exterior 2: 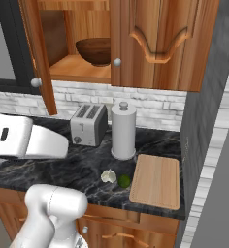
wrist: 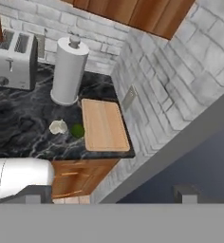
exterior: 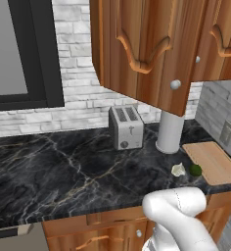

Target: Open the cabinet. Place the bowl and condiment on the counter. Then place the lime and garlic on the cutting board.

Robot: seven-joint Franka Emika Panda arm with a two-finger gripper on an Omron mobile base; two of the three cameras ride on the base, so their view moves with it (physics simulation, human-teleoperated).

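Note:
The cabinet (exterior 2: 155,43) hangs over the counter (exterior: 63,171), its left door (exterior 2: 39,58) swung open. Inside on the shelf sits the dark wooden bowl (exterior 2: 94,51). The condiment is out of view. On the counter the whitish garlic (exterior 2: 108,176) and the green lime (exterior 2: 124,181) lie side by side, just left of the cutting board (exterior 2: 156,180). They appear again in the hand view: garlic (wrist: 58,126), lime (wrist: 77,130), board (wrist: 104,124). My gripper (wrist: 111,194) is open, its fingertips (wrist: 186,192) far apart with nothing between them, well above and back from the counter's right end.
A silver toaster (exterior 2: 89,124) and a tall white paper-towel roll (exterior 2: 123,130) stand at the back of the counter. A grey side wall (wrist: 161,85) with a socket closes the counter's right end. The open door (exterior: 151,49) juts out over the counter.

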